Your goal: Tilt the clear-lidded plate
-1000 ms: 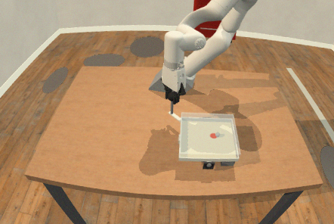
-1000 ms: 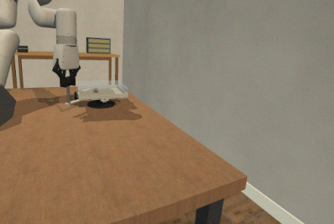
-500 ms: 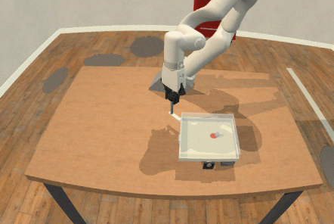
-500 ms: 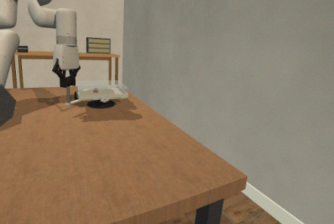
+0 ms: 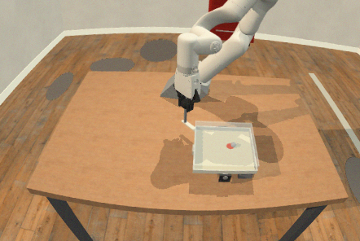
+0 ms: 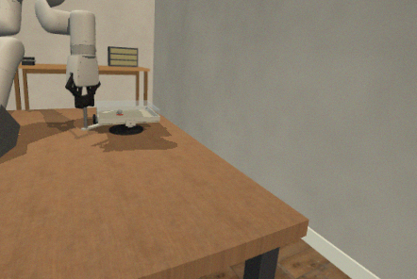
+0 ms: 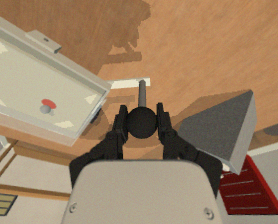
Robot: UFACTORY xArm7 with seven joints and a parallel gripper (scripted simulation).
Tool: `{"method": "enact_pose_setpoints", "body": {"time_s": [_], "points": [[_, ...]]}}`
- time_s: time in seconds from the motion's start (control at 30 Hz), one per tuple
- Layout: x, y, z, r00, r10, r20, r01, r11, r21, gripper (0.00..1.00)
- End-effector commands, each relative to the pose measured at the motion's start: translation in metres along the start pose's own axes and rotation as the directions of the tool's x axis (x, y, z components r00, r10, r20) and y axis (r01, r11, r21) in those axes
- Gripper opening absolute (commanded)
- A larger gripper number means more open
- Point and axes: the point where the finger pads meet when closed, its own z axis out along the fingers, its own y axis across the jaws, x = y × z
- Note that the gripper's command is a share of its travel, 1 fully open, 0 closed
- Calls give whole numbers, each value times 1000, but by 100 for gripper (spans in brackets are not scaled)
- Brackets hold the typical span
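Note:
The clear-lidded plate (image 5: 225, 147) sits on a dark pivot base on the table; it also shows in the side view (image 6: 126, 114) and the wrist view (image 7: 45, 97). The red printed spot (image 5: 230, 146) lies near the plate's middle. The steel ball (image 5: 234, 143) rests at the spot's edge, partly over it; in the wrist view the ball (image 7: 49, 110) sits just below the spot (image 7: 47, 103). My gripper (image 5: 186, 107) is shut on the black knob (image 7: 141, 122) of an upright handle whose arm joins the plate's back-left corner. The plate looks slightly tilted in the side view.
A grey wedge-shaped block (image 7: 225, 127) stands on the table behind the gripper, by the arm's base. A red cabinet (image 5: 221, 6) stands by the back wall. A side table (image 6: 80, 70) with a rack is in the background.

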Motion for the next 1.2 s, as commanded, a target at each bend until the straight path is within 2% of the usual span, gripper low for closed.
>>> {"method": "enact_pose_setpoints", "body": {"time_s": [0.0, 1.17], "points": [[1, 0, 0, 1000, -1, -3, 1, 1000, 0, 0], [2, -1, -3, 1000, -1, -3, 1, 1000, 0, 0]]}}
